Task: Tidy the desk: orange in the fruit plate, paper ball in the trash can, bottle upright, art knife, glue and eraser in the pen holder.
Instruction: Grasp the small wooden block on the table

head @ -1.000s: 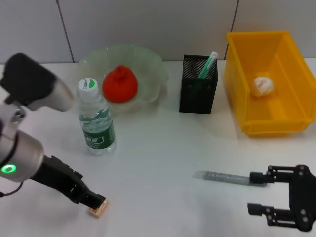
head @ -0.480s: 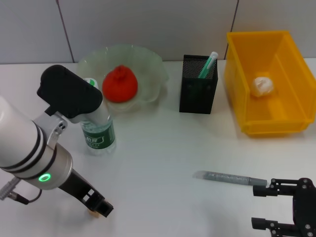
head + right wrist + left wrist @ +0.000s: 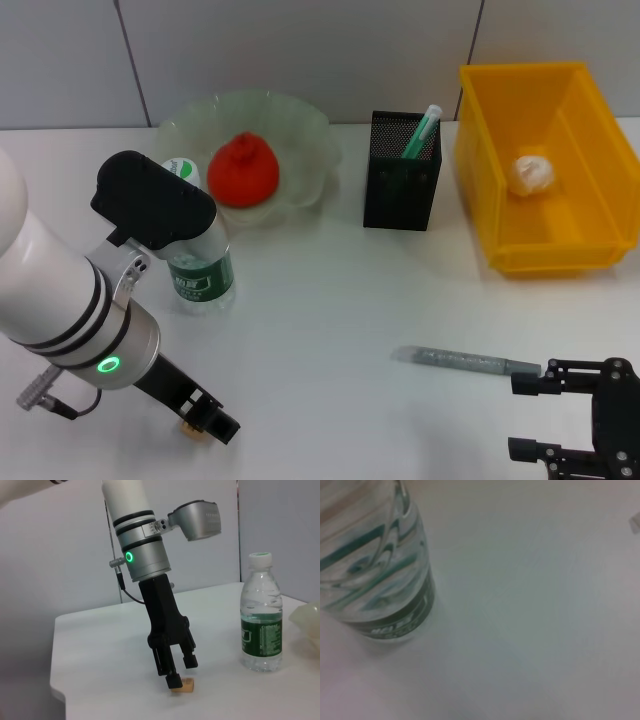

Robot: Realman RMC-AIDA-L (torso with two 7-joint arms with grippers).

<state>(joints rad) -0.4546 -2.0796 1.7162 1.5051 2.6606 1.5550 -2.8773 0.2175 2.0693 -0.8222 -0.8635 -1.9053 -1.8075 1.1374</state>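
- One orange (image 3: 242, 170), sitting in one fruit plate (image 3: 300, 125).
- One bottle (image 3: 200, 268), upright on the bench (image 3: 340, 300).
- One pen holder (image 3: 400, 190), with one green-and-white stick (image 3: 422, 130) poking out.
- One trash can (image 3: 590, 130), holding one paper ball (image 3: 531, 173).
- One eraser (image 3: 183, 685).
- One grey art knife (image 3: 455, 359).
- Two pincers: left pincer (image 3: 210, 422), right pincer (image 3: 530, 415).

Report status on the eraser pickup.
Left tool down at eraser, fingers straddling, not closed. Right tool idle, open, near front edge. Bottle upright close by.
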